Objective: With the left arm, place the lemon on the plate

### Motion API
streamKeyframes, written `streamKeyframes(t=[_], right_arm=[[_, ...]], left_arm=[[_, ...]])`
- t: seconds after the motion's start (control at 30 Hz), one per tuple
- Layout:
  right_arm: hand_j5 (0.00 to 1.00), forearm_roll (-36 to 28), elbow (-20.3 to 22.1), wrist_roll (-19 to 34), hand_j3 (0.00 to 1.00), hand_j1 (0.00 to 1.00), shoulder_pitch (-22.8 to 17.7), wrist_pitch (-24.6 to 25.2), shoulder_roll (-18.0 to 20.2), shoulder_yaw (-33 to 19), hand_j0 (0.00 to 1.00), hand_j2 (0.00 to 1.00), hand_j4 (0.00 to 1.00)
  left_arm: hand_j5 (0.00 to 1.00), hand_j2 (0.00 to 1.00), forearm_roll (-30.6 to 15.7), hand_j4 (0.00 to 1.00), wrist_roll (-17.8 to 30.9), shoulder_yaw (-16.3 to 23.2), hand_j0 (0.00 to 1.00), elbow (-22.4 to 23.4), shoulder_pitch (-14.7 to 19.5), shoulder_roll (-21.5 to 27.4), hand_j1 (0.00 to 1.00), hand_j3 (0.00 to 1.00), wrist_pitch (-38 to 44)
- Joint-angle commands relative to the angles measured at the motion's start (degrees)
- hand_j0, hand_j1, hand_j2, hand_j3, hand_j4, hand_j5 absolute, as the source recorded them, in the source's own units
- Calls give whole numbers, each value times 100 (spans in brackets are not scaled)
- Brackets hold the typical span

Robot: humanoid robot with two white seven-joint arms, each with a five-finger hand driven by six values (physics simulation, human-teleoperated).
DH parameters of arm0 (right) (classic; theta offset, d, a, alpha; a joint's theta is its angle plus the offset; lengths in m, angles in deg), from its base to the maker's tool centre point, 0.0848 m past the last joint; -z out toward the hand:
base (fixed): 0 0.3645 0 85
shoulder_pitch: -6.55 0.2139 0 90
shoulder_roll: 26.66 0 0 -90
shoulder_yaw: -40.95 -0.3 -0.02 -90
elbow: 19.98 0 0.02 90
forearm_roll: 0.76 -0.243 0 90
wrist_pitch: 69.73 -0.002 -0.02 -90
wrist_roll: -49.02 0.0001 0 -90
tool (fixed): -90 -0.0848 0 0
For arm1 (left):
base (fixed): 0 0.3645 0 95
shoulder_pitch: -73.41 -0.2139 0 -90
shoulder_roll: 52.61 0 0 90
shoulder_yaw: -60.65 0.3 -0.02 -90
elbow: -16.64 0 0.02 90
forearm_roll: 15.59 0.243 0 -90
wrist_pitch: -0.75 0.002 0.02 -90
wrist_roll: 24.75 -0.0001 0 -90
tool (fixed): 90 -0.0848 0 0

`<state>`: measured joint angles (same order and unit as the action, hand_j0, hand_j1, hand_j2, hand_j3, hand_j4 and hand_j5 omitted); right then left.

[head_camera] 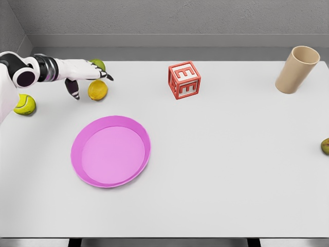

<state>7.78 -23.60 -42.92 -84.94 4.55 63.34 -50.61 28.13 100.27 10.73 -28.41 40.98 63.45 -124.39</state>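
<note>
wide bare bench [231, 170] lies right of the pink plate [111, 151]. near the far-left edge, left hand [77, 72] fingers [76, 90] spread, holding nothing, just over the lemon [97, 90].

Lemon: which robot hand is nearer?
Left. The left robot hand hovers right over the lemon, fingers spread, thumb down beside it. The right robot hand is not in view.

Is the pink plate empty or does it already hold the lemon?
Empty. The plate shows bare pink inside; the lemon lies on the table beyond it, under the left hand.
</note>
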Motion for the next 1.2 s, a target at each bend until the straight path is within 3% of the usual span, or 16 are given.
streamKeyframes(t=[0.0,1.17], right_arm=[[100,-2,1,1,100,100,0,0,0,-2,100,100,100],[100,-2,1,1,100,100,0,0,0,-2,100,100,100]], left_arm=[[100,100,6,100,-2,-17,100,66,0,-31,100,100,13],[100,100,278,100,-2,35,100,436,53,-444,100,100,13]])
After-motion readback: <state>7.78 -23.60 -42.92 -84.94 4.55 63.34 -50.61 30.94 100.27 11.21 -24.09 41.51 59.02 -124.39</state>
